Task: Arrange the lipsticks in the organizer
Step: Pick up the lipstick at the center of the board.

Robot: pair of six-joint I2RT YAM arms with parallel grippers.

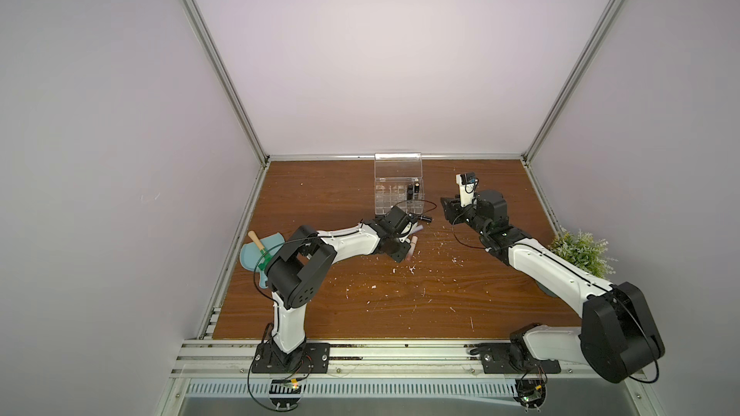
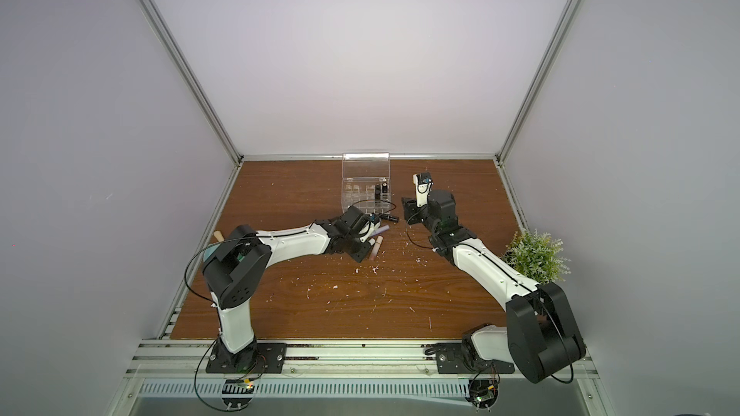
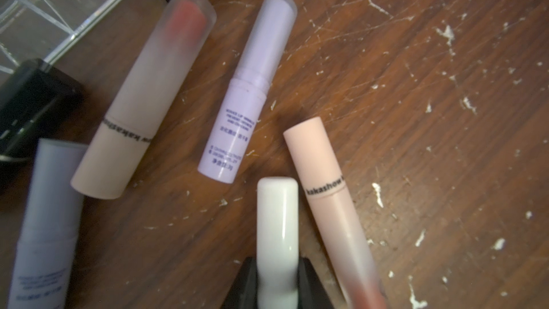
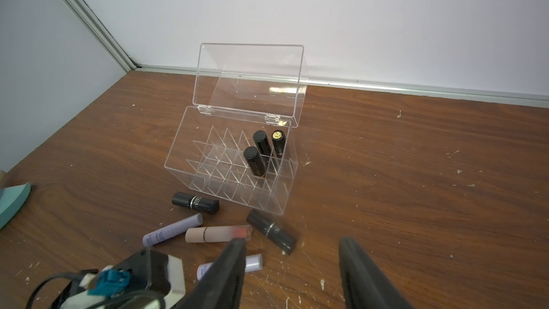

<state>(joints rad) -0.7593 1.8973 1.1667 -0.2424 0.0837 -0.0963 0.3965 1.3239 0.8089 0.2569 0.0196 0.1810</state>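
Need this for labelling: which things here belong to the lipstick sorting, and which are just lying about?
Job: organizer; black lipsticks in its cells; loose lipsticks on the table; white lipstick in the left end effector.
Lying about: dustpan; brush; plant; white scraps.

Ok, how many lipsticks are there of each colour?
Black lipsticks: 5
Lilac lipsticks: 2
Beige lipstick: 1
Pink lipstick: 1
White lipstick: 1, in the left hand
Total: 10 that I can see
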